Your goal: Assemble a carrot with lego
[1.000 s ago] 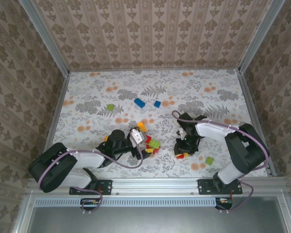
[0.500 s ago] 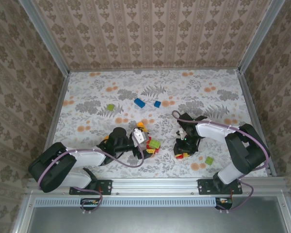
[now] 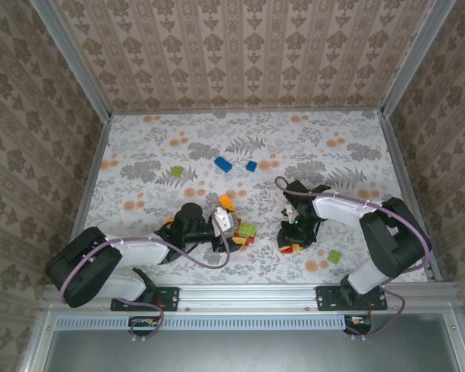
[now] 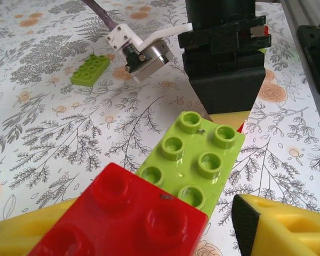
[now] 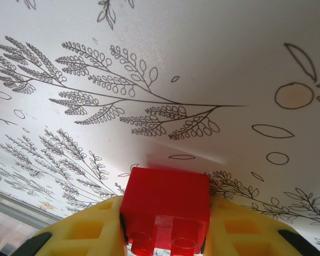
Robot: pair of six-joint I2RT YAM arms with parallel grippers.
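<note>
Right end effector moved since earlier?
No. The right end effector, shut on a red brick, keeps the same spot left of the loose green brick.

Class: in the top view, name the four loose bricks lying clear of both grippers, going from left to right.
far green brick → long blue brick → small blue brick → near green brick

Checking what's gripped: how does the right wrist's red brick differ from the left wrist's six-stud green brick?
The red brick is clamped between the right fingers; the green brick lies ahead of the left fingers, ungripped. Red shows two studs at its near end; green shows six, facing up. Both are studded lego.
</note>
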